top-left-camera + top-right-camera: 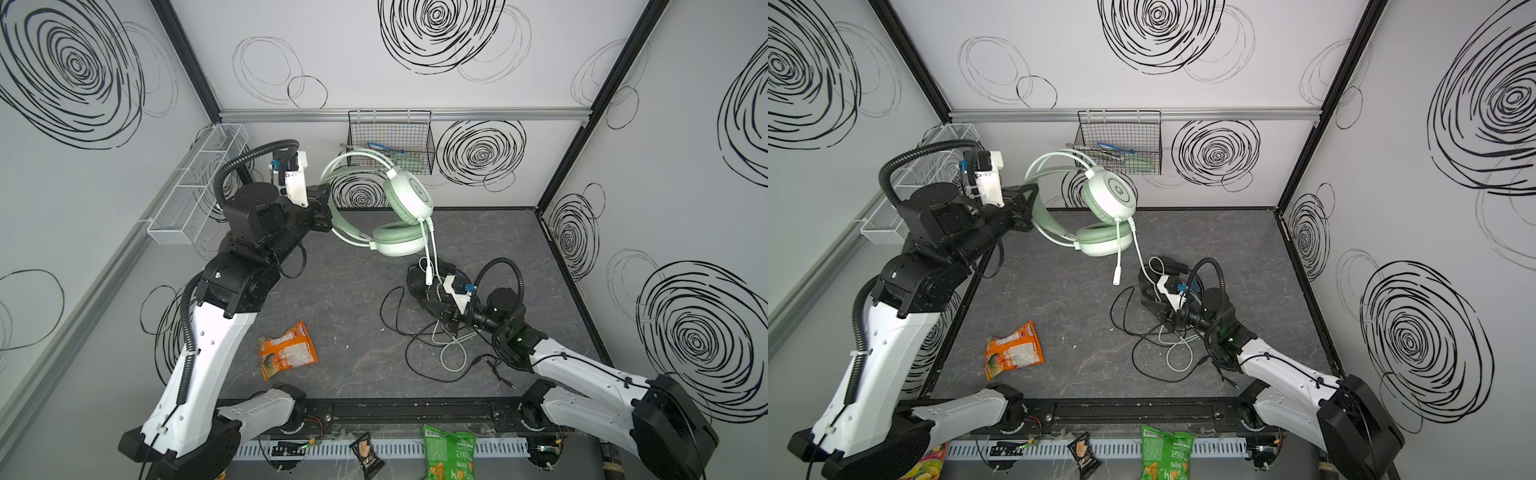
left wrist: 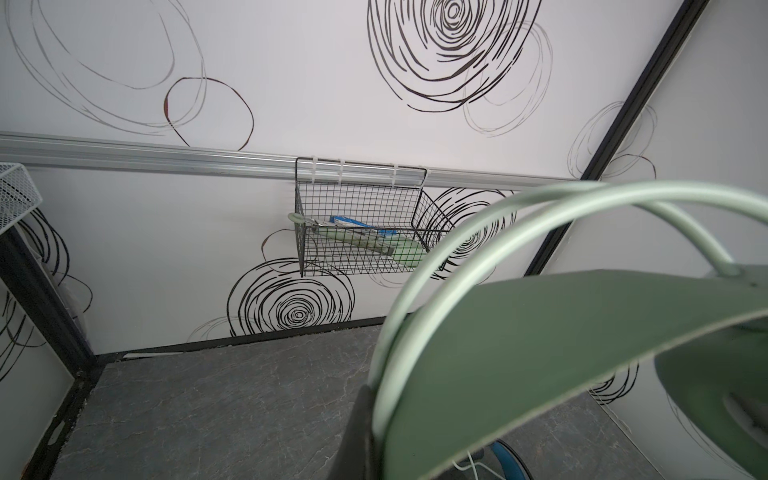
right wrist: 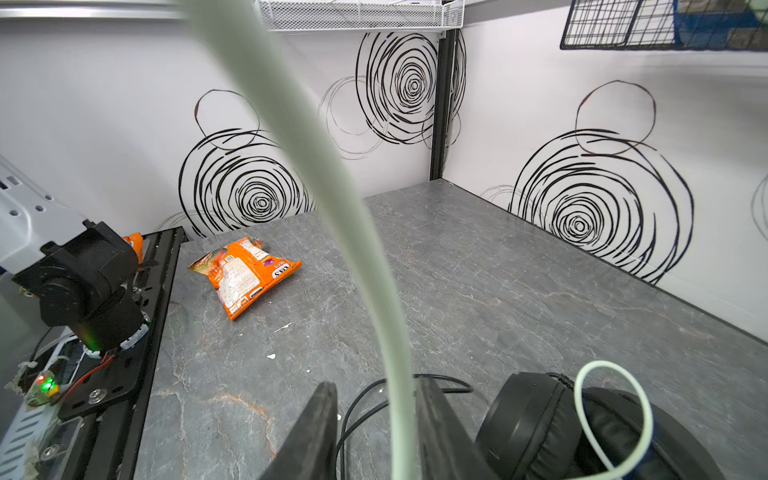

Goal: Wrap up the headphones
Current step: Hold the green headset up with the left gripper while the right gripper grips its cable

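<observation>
Your left fingers (image 2: pixel 356 434) are shut tight on the headband of the mint-green headphones (image 1: pixel 409 197) – you hold them up in the air over the back of the table (image 1: pixel 353 257), just in front of the black wire basket (image 1: pixel 390 141) on the wall. Both ear cups hang to the side of the left gripper (image 1: pixel 323 208), one above the other, and the little mic boom (image 1: pixel 428 253) points down. From there the white cable (image 3: pixel 372 257) drops down to your right gripper (image 3: pixel 376 384), which sits low near the table. Its fingers (image 3: pixel 320 424) are partly open, with the cable running between them. It lies close to one finger and there is a gap on the other side, so nothing is pinched. Right next to that gripper, the black headphones (image 3: pixel 540 428) lie flat on the table – their black cable (image 1: pixel 399 332) is spread in loose loops, mixed with more white cable. An orange snack bag (image 1: pixel 286 349) lies well apart, nearer your left arm.
</observation>
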{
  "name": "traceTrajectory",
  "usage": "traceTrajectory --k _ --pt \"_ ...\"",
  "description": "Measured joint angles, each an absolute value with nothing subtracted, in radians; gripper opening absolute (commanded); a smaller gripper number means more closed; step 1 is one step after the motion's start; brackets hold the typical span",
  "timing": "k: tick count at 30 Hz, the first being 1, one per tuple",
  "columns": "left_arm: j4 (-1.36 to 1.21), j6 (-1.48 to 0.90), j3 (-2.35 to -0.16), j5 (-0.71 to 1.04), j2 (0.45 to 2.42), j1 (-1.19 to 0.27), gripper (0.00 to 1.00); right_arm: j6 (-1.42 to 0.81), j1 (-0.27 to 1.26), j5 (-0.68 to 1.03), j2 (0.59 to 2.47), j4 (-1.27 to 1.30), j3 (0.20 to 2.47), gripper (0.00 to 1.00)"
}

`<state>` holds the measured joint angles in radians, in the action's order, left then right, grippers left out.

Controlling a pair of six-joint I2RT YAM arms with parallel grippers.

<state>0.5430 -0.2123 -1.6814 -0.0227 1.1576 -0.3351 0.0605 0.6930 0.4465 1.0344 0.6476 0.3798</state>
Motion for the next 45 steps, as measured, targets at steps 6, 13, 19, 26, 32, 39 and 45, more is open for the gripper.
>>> traceTrajectory --k 6,13,19,26,32,39,45 --pt "0.523 -0.240 -1.680 -0.023 1.152 -0.316 0.00 0.045 0.682 0.443 1.079 0.694 0.365 0.34" --pt "0.520 -0.255 -1.678 -0.022 1.150 -0.305 0.00 0.022 0.658 0.446 1.134 0.752 0.344 0.31" --pt "0.514 -0.271 -1.669 -0.014 1.150 -0.292 0.00 0.010 0.646 0.453 1.169 0.793 0.343 0.30" --pt "0.513 -0.286 -1.666 0.001 1.150 -0.283 0.00 0.002 0.641 0.463 1.214 0.834 0.343 0.18" --pt "0.489 -0.298 -1.641 0.012 1.147 -0.256 0.00 0.004 0.641 0.438 1.215 0.822 0.343 0.00" --pt "0.463 -0.308 -1.561 0.023 1.138 -0.179 0.00 0.060 0.641 0.221 1.037 0.633 0.363 0.00" --pt "0.444 -0.299 -1.449 -0.001 1.136 -0.129 0.00 0.134 0.663 -0.011 0.869 0.428 0.449 0.00"
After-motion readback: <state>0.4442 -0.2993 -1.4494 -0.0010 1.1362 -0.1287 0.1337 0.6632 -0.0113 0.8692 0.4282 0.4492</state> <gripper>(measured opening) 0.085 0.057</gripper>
